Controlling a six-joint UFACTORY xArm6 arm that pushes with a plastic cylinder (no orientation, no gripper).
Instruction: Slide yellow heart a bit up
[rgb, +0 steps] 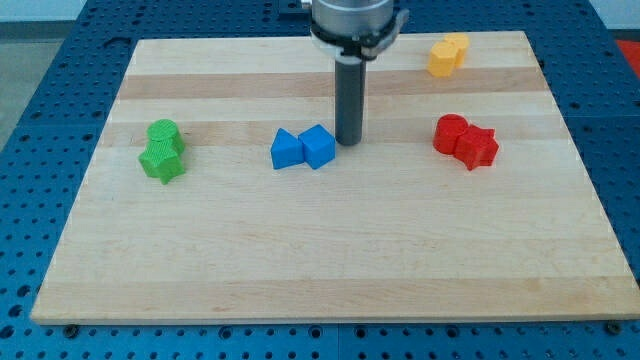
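My tip (348, 142) rests on the wooden worktop (330, 250) near the middle of the board, at the lower end of a straight dark rod (348, 100) that hangs from a grey mount (355, 20) at the view's top. The end effector is this bare rod, so it has nothing to clench or release and it grasps nothing. Just to the view's left of my tip sit two blue blocks touching each other: a blue cube (318, 146), which is right beside the tip, perhaps touching it, and a blue triangular block (286, 150) on the cube's far side. The yellow heart (448, 55) lies in the upper right corner of the worktop, well apart from my tip and close to the board's top edge; whether it is one block or two yellow blocks pressed together is hard to tell. Below it, on the view's right, two red blocks (466, 141) touch each other at about the tip's height; their exact shapes are unclear. On the view's left, two green blocks (162, 150) stand pressed together, one above the other in the view, well apart from the blue pair. The worktop lies on a blue perforated base (40, 150).
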